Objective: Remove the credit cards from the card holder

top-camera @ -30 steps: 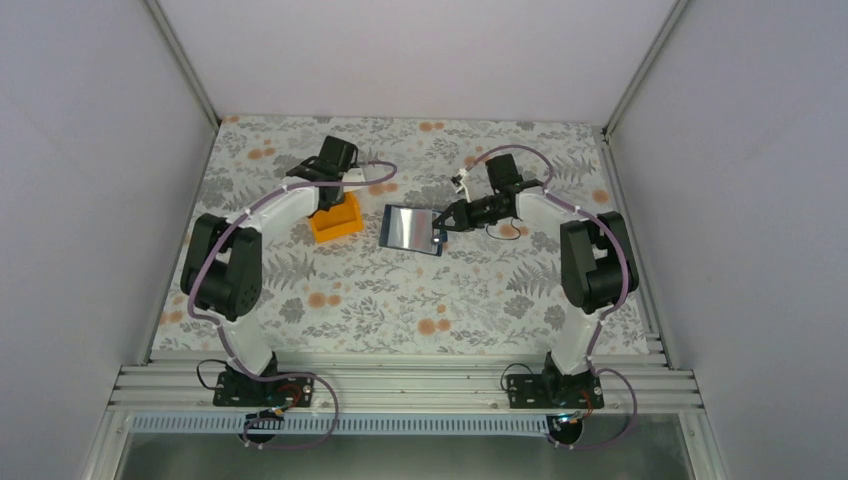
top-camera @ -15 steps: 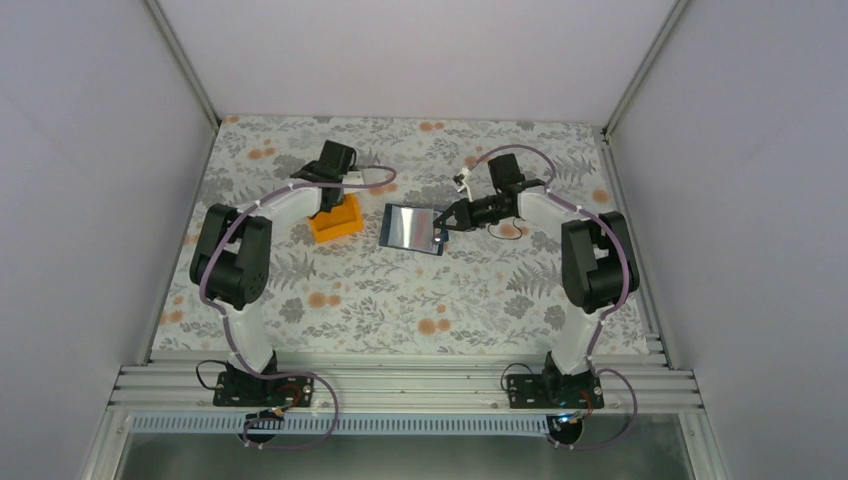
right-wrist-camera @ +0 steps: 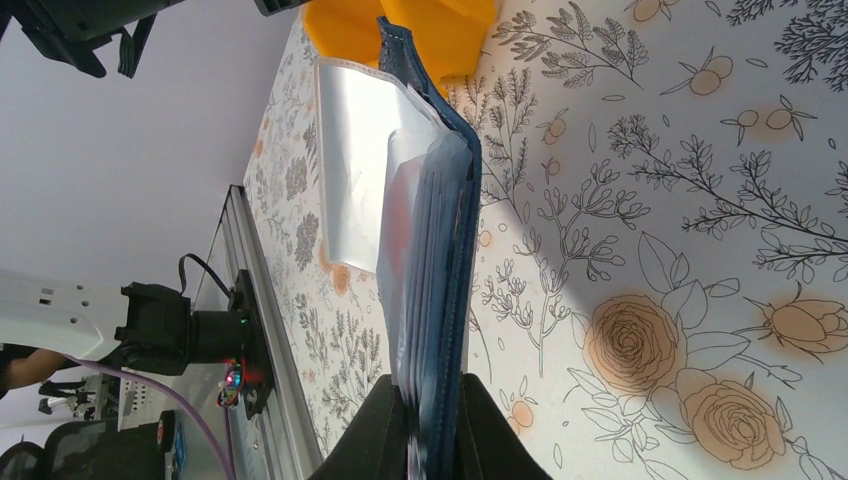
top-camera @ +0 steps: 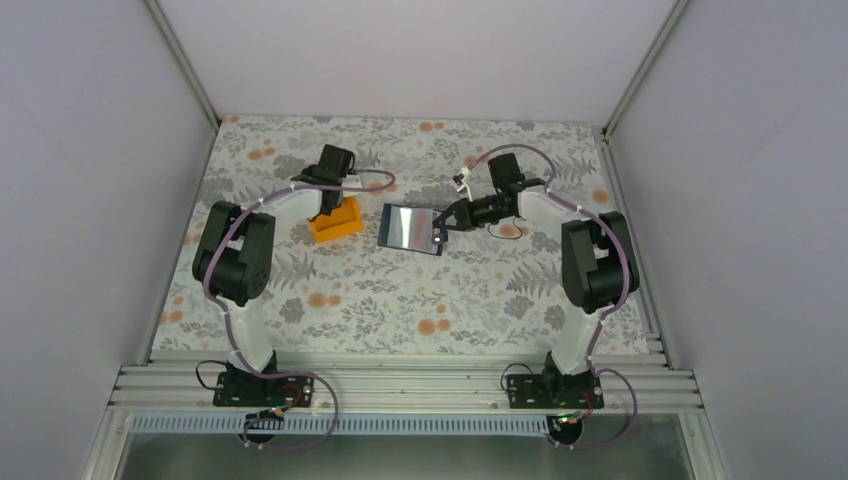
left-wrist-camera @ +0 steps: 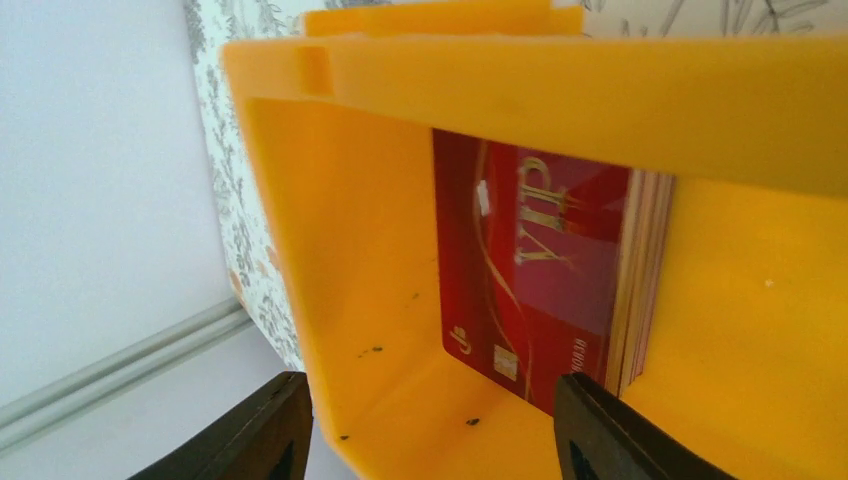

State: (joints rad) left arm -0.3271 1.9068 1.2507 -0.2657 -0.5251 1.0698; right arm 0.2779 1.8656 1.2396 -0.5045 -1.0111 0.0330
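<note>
The credit cards (left-wrist-camera: 530, 270) stand on edge as a stack inside the orange tray (left-wrist-camera: 350, 250); the front one is red with gold "VIP" lettering. My left gripper (left-wrist-camera: 435, 430) is open over the tray, its dark fingers (left-wrist-camera: 265, 430) apart on either side and touching no card. The blue card holder (right-wrist-camera: 445, 250) is held open above the table (top-camera: 412, 228), its clear inner pockets (right-wrist-camera: 355, 170) fanned out. My right gripper (right-wrist-camera: 432, 420) is shut on the holder's right edge (top-camera: 441, 232).
The orange tray (top-camera: 336, 222) sits just left of the card holder, partly under my left wrist (top-camera: 335, 160). Floral cloth (top-camera: 420, 300) covers the table. White walls enclose the left, back and right. An aluminium rail (top-camera: 400, 385) runs along the near edge.
My left arm's elbow has shifted right and slightly away while its wrist stays over the tray, and its jaws have opened. The right arm and the card holder have not moved.
</note>
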